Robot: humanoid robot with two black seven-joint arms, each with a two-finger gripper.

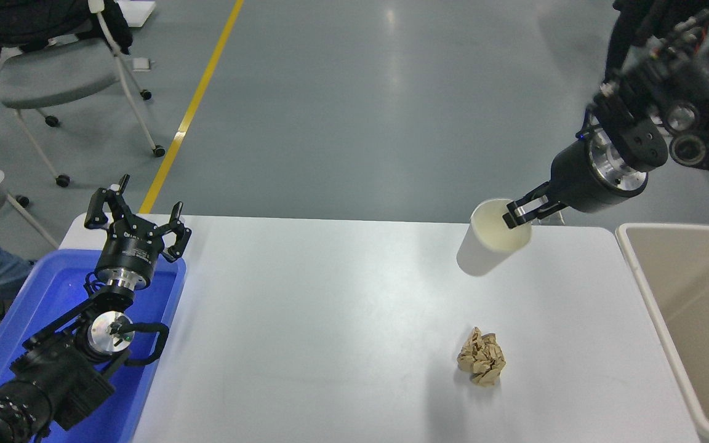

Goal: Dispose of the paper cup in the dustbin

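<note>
My right gripper (517,215) is shut on the rim of the off-white paper cup (491,240) and holds it tilted in the air above the far right part of the white table (330,332). The cup's cream inside faces the camera. The beige dustbin (693,326) stands off the table's right edge, to the right of and below the cup. My left gripper (136,215) is open and parked at the lower left, above the blue tub.
A crumpled tan paper ball (482,365) lies on the table, nearer than the cup. A bright blue tub (40,307) sits at the table's left edge. A wheeled chair (65,74) stands at the far left. A person's legs (628,37) show at the top right.
</note>
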